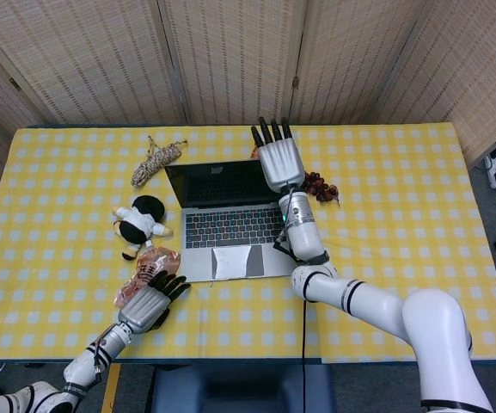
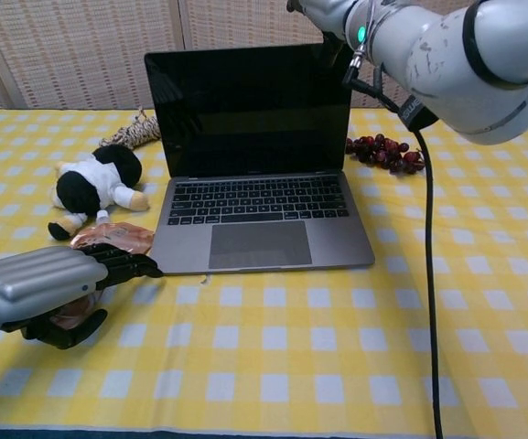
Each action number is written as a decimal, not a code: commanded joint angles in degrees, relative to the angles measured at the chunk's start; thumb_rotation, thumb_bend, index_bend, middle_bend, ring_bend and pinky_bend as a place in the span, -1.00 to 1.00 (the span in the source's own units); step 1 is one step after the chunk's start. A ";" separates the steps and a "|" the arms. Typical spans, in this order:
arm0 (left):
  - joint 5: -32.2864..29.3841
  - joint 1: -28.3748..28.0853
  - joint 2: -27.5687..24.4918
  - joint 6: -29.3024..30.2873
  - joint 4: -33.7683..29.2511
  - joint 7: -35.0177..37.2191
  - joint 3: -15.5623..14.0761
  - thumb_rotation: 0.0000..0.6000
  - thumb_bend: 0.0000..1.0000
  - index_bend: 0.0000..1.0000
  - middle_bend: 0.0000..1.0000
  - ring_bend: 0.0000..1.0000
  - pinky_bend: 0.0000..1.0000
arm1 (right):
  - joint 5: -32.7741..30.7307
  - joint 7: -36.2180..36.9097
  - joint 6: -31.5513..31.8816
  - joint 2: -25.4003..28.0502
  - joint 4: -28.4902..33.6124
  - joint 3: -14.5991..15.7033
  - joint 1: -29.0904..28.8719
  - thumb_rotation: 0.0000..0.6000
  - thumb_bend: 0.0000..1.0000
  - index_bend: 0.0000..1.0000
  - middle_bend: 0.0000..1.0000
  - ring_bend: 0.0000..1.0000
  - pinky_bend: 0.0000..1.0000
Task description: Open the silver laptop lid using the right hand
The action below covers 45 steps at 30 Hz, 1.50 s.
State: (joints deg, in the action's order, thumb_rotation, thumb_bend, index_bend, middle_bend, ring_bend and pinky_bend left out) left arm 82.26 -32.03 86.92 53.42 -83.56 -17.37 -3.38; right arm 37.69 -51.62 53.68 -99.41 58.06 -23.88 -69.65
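The silver laptop (image 1: 226, 231) stands open in the middle of the table, its dark screen (image 2: 245, 110) upright and leaning slightly back. My right hand (image 1: 280, 162) is at the lid's top right corner with its fingers (image 1: 269, 132) stretched out flat past the lid's upper edge. The chest view shows only part of this right hand (image 2: 323, 11), at the top of the frame above the lid. My left hand (image 1: 144, 305) lies on the table at the front left, holding a snack packet; in the chest view the left hand (image 2: 44, 283) has its dark fingers (image 2: 122, 265) around the snack packet.
A shiny snack packet (image 1: 149, 268) lies in my left hand. A black-and-white plush toy (image 1: 140, 222) sits left of the laptop, a coiled rope (image 1: 157, 161) behind it. A bunch of dark grapes (image 1: 319, 185) lies right of the lid. A yellow checked cloth (image 1: 402, 215) covers the table.
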 commanded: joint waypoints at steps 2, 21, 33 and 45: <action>0.83 0.21 -0.27 1.12 -0.46 0.63 0.05 1.00 0.47 -0.92 -0.73 -1.00 -1.00 | 1.57 3.46 -1.29 2.45 4.00 0.49 1.34 1.00 0.33 -1.00 -1.00 -1.00 -1.00; 4.32 3.40 -7.27 10.14 -7.90 2.46 0.46 1.00 0.47 -0.92 -0.73 -1.00 -1.00 | 14.97 14.42 6.40 26.98 40.12 8.92 16.90 1.00 0.33 -1.00 -1.00 -1.00 -1.00; 2.29 8.58 -15.46 18.18 -12.57 6.47 2.07 1.00 0.47 -0.91 -0.73 -1.00 -1.00 | 32.17 29.79 17.18 41.66 48.60 19.33 34.87 1.00 0.32 -1.00 -1.00 -1.00 -1.00; 2.33 16.18 -19.99 28.75 -13.60 10.24 2.45 1.00 0.47 -0.88 -0.73 -1.00 -1.00 | 45.17 46.23 31.15 41.17 39.25 26.83 51.33 1.00 0.32 -1.00 -1.00 -1.00 -1.00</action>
State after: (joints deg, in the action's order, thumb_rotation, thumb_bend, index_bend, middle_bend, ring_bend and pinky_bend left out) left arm 84.38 -17.22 67.35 80.52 -97.25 -7.92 -1.07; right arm 81.11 -7.53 82.56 -57.33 99.53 1.49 -20.90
